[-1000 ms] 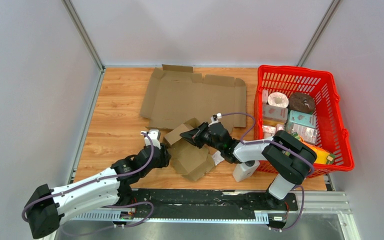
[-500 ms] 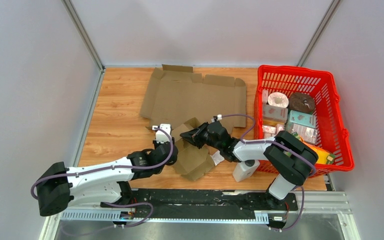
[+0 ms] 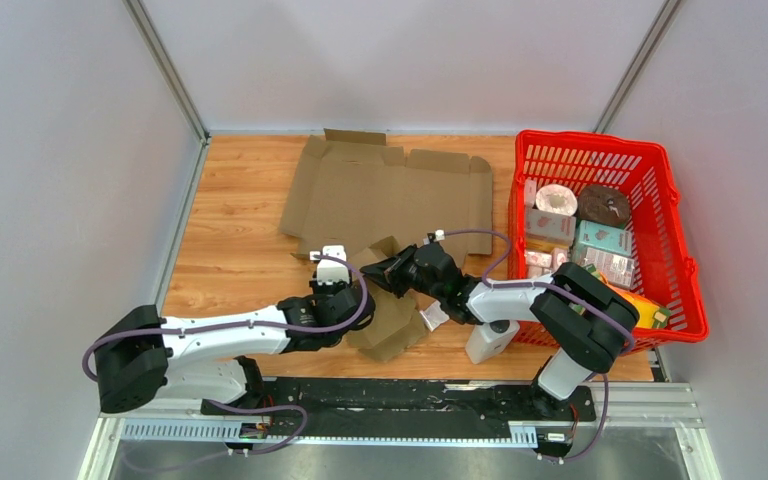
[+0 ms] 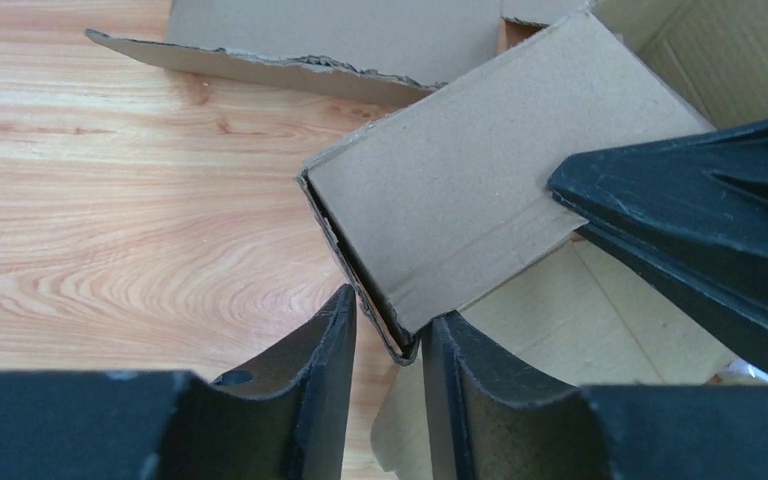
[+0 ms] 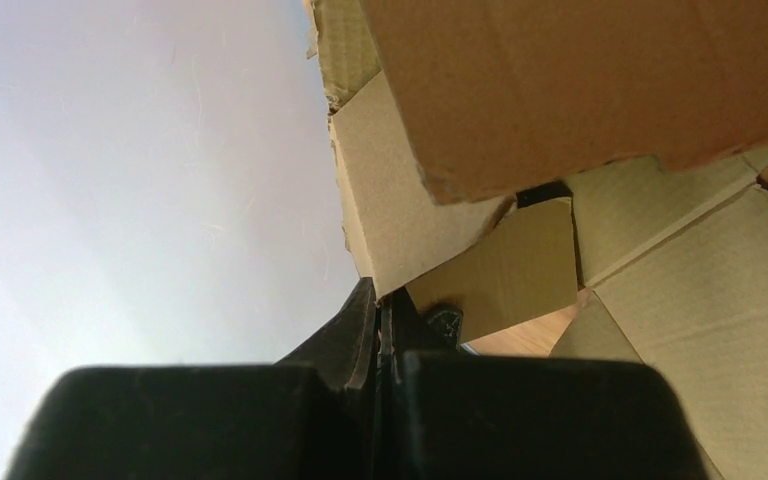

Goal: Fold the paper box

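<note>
Open a bit at the left gripper [image 4: 388,345], w/ a flap [image 4: 440,200] edge in between. Shut tight at the right gripper [image 5: 380,300] - tips at that same flap. Around them, the paper box [image 3: 395,325], half folded - on the table [image 3: 230,250], btw. both arms, left of the red basket [image 3: 682,262].

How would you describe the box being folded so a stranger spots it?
Start at the red basket on the right. Left of it lie two cardboard pieces: pick the small, half-folded box near the front, not the large flat sheet behind.
</note>
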`<state>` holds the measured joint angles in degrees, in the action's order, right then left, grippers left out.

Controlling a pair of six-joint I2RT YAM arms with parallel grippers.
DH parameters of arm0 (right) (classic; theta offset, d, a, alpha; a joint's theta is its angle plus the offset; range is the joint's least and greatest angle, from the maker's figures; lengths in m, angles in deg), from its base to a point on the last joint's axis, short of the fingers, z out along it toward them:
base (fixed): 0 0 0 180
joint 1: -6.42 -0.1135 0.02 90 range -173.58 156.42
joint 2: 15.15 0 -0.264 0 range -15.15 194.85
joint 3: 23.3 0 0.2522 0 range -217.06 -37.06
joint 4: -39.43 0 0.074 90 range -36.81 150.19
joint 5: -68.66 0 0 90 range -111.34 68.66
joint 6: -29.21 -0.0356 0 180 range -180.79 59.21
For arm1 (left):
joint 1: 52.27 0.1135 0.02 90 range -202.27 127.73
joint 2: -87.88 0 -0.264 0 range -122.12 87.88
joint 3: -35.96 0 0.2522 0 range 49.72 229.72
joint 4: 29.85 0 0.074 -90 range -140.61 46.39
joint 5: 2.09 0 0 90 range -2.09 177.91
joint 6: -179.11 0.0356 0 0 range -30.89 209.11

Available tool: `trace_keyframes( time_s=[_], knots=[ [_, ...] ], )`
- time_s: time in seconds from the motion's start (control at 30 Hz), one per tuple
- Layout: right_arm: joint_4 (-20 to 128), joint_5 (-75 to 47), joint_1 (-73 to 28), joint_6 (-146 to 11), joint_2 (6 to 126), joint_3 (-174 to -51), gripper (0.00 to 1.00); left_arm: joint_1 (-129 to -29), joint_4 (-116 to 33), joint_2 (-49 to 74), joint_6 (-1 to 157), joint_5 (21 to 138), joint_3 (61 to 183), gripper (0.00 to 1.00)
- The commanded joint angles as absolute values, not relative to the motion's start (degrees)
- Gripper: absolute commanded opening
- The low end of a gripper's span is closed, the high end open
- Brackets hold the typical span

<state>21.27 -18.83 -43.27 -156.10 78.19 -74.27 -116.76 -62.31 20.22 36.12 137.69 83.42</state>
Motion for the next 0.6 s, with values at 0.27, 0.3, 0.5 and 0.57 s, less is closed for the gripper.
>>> trace_keyframes(
  time_s=[0.27,0.3,0.5,0.57],
  knots=[
    [26.2,-19.8,-43.8,-156.7,75.0,-75.4,0.00,-116.9,-75.9,12.0,19.3,151.5,90.9,0.19],
    [26.5,-19.8,-43.9,-156.4,74.9,-75.4,0.00,-116.9,-75.4,12.1,19.4,151.5,89.9,0.20],
    [28.0,-19.6,-44.6,-156.9,74.4,-75.6,0.00,-116.8,-73.0,11.7,19.5,151.7,89.2,0.44],
    [28.9,-19.7,-44.8,-156.9,74.1,-75.7,0.00,-116.3,-71.9,10.6,19.9,151.6,89.3,0.42]
  ],
)
